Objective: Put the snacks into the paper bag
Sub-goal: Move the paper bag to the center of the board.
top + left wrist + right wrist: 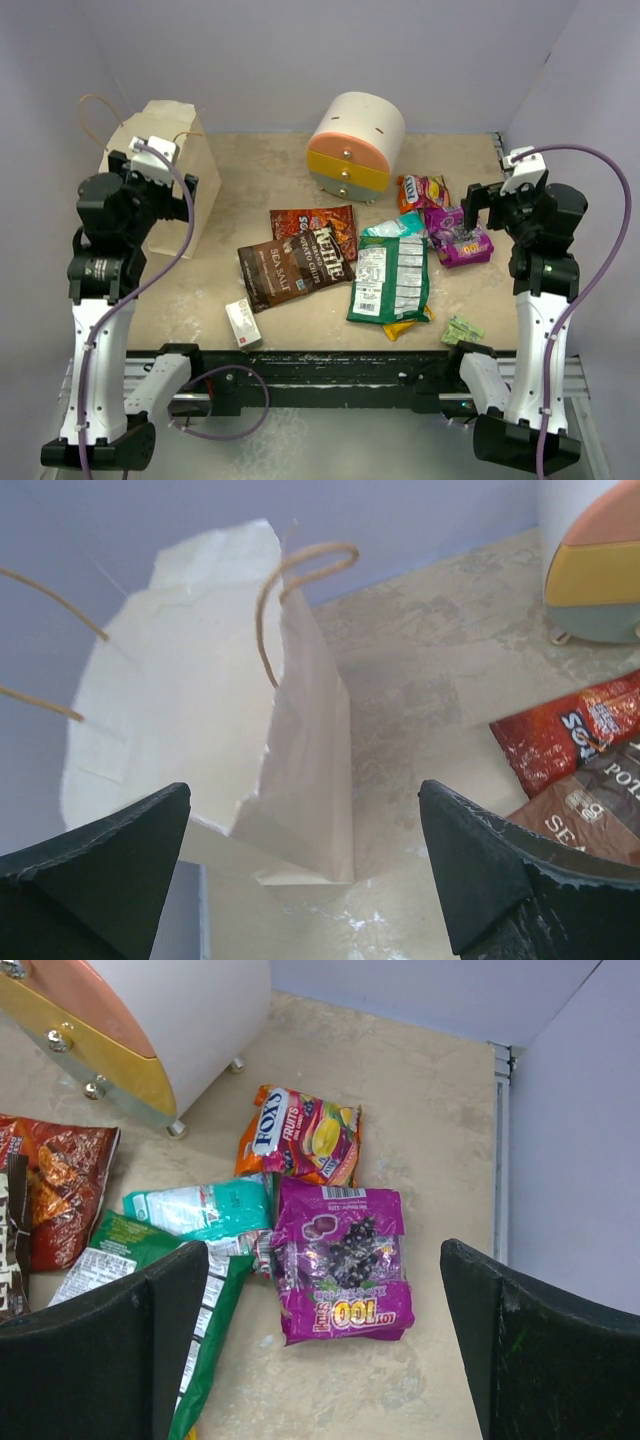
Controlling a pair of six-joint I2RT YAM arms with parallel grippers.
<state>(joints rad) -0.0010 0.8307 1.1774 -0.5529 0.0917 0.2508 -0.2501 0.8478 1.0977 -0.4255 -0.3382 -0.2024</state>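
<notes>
The cream paper bag (pixel 158 160) stands at the far left with string handles; the left wrist view shows it (pixel 200 710) from above. My left gripper (pixel 305 865) is open and empty, raised in front of the bag. Snacks lie mid-table: a red-brown chip bag (pixel 315 228), a dark brown bag (pixel 292 267), a green bag with white label (pixel 390 280), a teal packet (pixel 200 1208), an orange packet (pixel 300 1140) and a purple packet (pixel 342 1258). My right gripper (pixel 325 1345) is open and empty above the purple packet (pixel 460 240).
A round white-orange-yellow drawer unit (pixel 355 148) stands at the back centre. A small white box (pixel 243 322) lies near the front edge. A small green pack (pixel 463 329) and a yellow pack (pixel 400 327) lie at the front right. Purple walls enclose the table.
</notes>
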